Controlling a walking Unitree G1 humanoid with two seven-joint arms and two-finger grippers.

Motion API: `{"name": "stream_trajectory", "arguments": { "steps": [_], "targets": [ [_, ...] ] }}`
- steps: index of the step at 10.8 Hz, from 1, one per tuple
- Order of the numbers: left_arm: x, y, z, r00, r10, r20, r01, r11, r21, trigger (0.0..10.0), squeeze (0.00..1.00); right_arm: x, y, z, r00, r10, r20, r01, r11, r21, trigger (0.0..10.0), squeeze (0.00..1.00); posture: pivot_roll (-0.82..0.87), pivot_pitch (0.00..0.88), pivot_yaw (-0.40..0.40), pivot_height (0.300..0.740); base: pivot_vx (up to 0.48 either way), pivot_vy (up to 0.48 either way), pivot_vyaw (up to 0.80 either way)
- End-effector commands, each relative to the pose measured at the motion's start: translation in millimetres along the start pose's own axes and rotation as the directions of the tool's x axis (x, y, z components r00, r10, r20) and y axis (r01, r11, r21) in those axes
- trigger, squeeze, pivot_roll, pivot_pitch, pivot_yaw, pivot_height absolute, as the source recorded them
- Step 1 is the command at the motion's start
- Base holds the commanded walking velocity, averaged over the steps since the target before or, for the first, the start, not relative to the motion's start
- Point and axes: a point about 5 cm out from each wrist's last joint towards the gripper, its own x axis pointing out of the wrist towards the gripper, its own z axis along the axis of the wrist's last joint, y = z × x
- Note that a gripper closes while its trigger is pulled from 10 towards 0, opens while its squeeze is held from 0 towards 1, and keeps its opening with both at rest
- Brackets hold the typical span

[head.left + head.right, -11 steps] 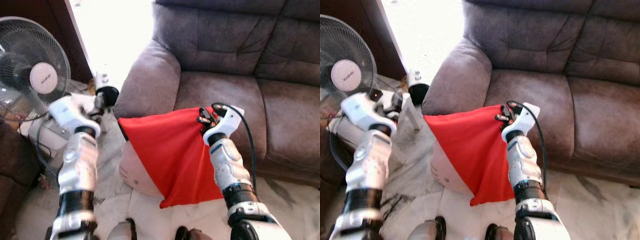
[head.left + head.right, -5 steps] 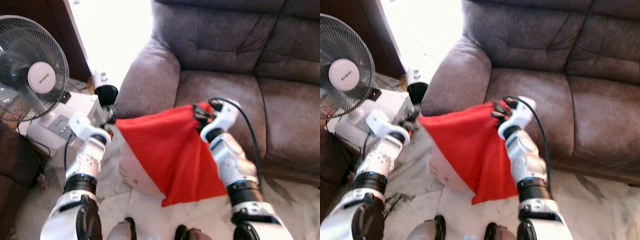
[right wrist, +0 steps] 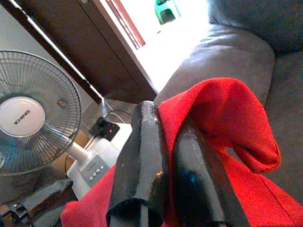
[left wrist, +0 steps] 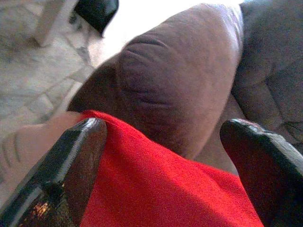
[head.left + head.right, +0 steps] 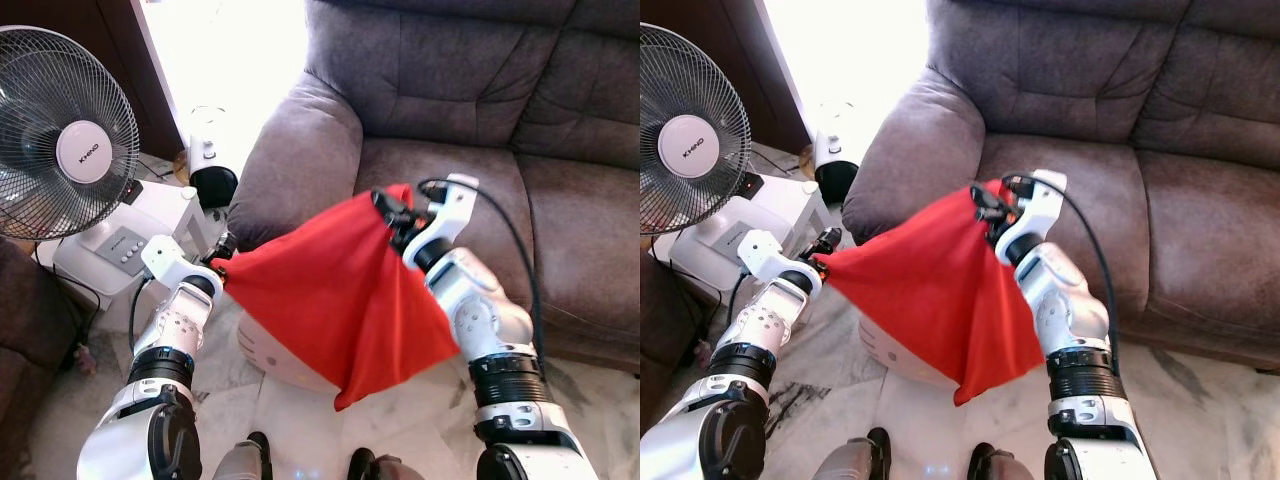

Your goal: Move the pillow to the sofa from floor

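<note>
Red fabric of the pillow (image 5: 340,300) is hanging in the air in front of the sofa (image 5: 480,130), stretched between the two grippers and sagging to a point near the robot's feet. The right gripper (image 5: 392,215) is pinching the pillow's upper right corner, its two black fingers (image 3: 147,156) clamped tight on a bunched fold of cloth. The left gripper (image 5: 222,262) is sitting at the pillow's left corner; in the left wrist view its fingers (image 4: 78,156) are standing spread, one touching the red edge, so it seems to be steadying or reaching rather than gripping.

The sofa seat is lying farther away and to the right of the pillow, just beyond the right gripper, which is the nearer of the two to the cushion. The pillow's long top edge is running left to right, tilted up toward the right, roughly along the seat front, so the carry probably goes forward and right.

On the hub of the fan (image 5: 65,150) at the left, lettering reads "KHIND". A pale rounded object (image 5: 275,350) is resting on the floor behind the pillow.
</note>
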Motion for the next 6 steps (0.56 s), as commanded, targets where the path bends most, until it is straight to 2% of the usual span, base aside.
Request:
{"name": "stream_trajectory", "arguments": {
  "steps": [1, 2, 3, 5, 6],
  "targets": [
    [-0.1, 4.5, 3, 0.999, 0.044, 0.001, -0.044, 0.999, 0.009, 10.0, 0.00, 2.8, 19.1, 32, 0.988, 0.102, 0.117, -0.096, 0.994, -0.059, 10.0, 0.00, 0.08, 0.180, -0.048, 0.740, 0.000, 0.000, 0.00],
    [-1.5, 6.7, 10, 0.995, 0.102, 0.023, -0.103, 0.995, 0.017, 10.0, 0.00, 2.4, 19.2, 32, 0.989, 0.100, 0.112, -0.093, 0.994, -0.061, 10.0, 0.00, 0.08, 0.179, -0.047, 0.740, 0.000, 0.000, 0.00],
    [-4.3, 1.9, 13, 0.996, 0.083, 0.016, -0.084, 0.996, 0.020, 10.0, 0.00, 2.5, 20.0, 30, 0.990, 0.094, 0.106, -0.089, 0.995, -0.054, 10.0, 0.00, 0.10, 0.175, -0.046, 0.740, 0.000, 0.000, 0.00],
    [-4.6, 1.4, -3, 0.995, 0.068, -0.067, -0.067, 0.998, 0.010, 10.0, 0.00, 4.5, 25.1, 29, 0.988, 0.109, 0.109, -0.104, 0.993, -0.047, 10.0, 0.00, 0.09, 0.167, -0.042, 0.740, 0.000, 0.000, 0.00],
    [-6.5, -2.3, -7, 0.992, 0.079, -0.096, -0.075, 0.996, 0.046, 10.0, 0.00, 4.4, 25.6, 30, 0.987, 0.112, 0.112, -0.107, 0.993, -0.051, 10.0, 0.00, 0.09, 0.160, -0.038, 0.740, 0.000, 0.000, 0.00]
  ]
}}
